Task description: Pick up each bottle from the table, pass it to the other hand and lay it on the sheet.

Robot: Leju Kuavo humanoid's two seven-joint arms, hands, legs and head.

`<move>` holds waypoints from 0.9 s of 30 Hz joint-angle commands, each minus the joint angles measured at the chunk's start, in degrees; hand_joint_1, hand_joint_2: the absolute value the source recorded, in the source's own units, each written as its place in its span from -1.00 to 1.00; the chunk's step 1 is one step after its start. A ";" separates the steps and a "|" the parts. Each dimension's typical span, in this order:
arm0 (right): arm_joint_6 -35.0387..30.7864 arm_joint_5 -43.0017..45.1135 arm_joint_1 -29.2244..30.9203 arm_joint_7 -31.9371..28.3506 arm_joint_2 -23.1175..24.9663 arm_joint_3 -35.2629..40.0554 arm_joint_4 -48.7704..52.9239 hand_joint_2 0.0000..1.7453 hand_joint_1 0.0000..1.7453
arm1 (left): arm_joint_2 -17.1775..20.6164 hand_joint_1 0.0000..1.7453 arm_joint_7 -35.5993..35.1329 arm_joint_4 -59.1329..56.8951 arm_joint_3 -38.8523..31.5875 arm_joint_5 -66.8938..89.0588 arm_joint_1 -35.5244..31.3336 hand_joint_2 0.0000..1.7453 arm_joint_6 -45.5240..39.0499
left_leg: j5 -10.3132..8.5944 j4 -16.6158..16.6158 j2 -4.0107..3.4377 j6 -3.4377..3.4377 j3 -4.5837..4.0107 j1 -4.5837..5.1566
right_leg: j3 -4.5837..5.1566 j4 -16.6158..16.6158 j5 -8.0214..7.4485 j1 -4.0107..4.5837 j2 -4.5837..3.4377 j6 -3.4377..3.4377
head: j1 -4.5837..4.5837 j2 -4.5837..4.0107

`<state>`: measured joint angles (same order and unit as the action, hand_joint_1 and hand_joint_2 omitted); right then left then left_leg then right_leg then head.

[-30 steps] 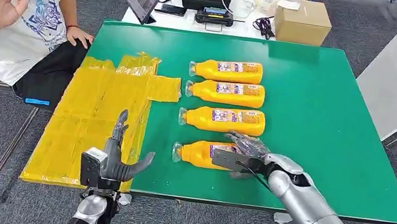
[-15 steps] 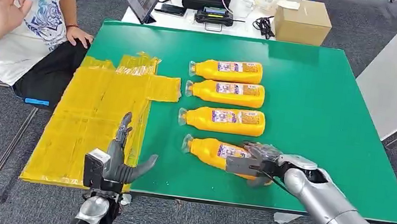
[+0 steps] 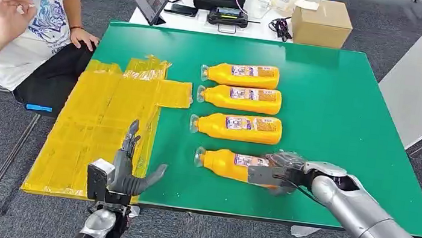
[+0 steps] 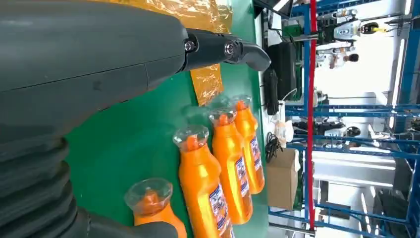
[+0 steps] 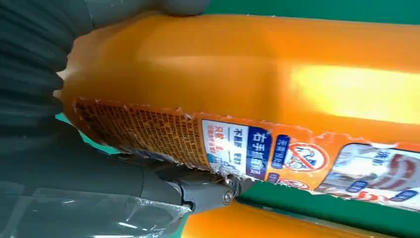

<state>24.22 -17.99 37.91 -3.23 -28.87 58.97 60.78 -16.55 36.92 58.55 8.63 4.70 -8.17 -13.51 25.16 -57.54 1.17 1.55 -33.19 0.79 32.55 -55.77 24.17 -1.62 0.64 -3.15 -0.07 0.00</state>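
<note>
My right hand grips the nearest bottle; my left hand is open, holding nothing.

My right arm reaches in from lower right, forearm angled up-left, right hand wrapped over the base end of the nearest bottle, thumb on one side and fingers on the other, label facing up. My left arm rises at the near table edge, left hand upright, fingers pointing away from me, thumb out to the right.

Four orange bottles lie sideways on the table, beside the yellow sheet.
</note>
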 commanded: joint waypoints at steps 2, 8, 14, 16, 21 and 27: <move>-4.53 1.57 0.98 -0.23 0.56 2.38 0.37 1.00 1.00 | 0.36 -1.00 -0.11 -2.02 0.41 -0.76 -0.82 1.00 0.62 | 0.10 -0.09 -0.22 -0.16 0.04 -0.13 | -0.02 -0.02 0.01 0.14 -0.17 0.20 | -0.02 0.00; -25.84 -5.16 -17.09 -10.50 12.96 -18.52 7.86 1.00 1.00 | 0.14 -1.00 -0.20 1.76 -0.34 0.13 1.63 1.00 0.19 | 0.09 0.09 -0.17 -0.18 0.21 -0.24 | -0.23 0.21 -0.02 0.25 -0.14 0.21 | 0.02 0.00; -35.42 -11.16 -25.11 -16.31 27.31 -32.41 21.91 1.00 1.00 | -0.78 -1.00 -0.93 7.09 -1.59 0.85 4.34 1.00 -0.91 | 0.12 -0.01 -0.36 -0.19 -0.15 -0.25 | 0.24 -0.08 0.01 0.25 -0.32 0.21 | -0.02 0.00; -39.76 -19.71 -27.33 -13.69 26.91 -34.04 23.64 1.00 1.00 | -1.82 -1.00 -0.68 10.77 -2.94 -1.21 6.48 1.00 -2.81 | 0.11 -0.02 -0.25 -0.18 -0.28 -0.29 | 0.37 -0.07 0.04 0.28 -0.20 0.20 | -0.04 0.00; -48.46 -23.94 -34.06 -15.88 29.80 -37.34 28.85 1.00 1.00 | -0.88 -1.00 -0.90 17.49 -2.90 -3.71 9.86 1.00 -3.52 | 0.17 -0.03 -0.15 -0.15 -0.16 -0.47 | 0.14 0.04 0.10 0.43 -0.11 0.20 | 0.02 0.00; -51.83 -22.34 -36.75 -15.20 32.48 -41.85 29.22 1.00 1.00 | 0.31 -1.00 -2.11 20.42 -3.30 -1.29 10.13 1.00 -6.50 | 0.09 -0.02 -0.02 -0.15 -0.31 -0.34 | 0.25 0.03 0.09 0.34 0.01 0.20 | 0.00 0.00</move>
<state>-24.92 -41.20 5.39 -19.45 -1.37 25.48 86.99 -17.84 36.33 73.66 7.21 1.18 1.16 -16.83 25.19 -57.54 1.19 1.53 -33.61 0.55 32.93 -55.75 24.21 -1.39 0.67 -3.11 -0.07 0.00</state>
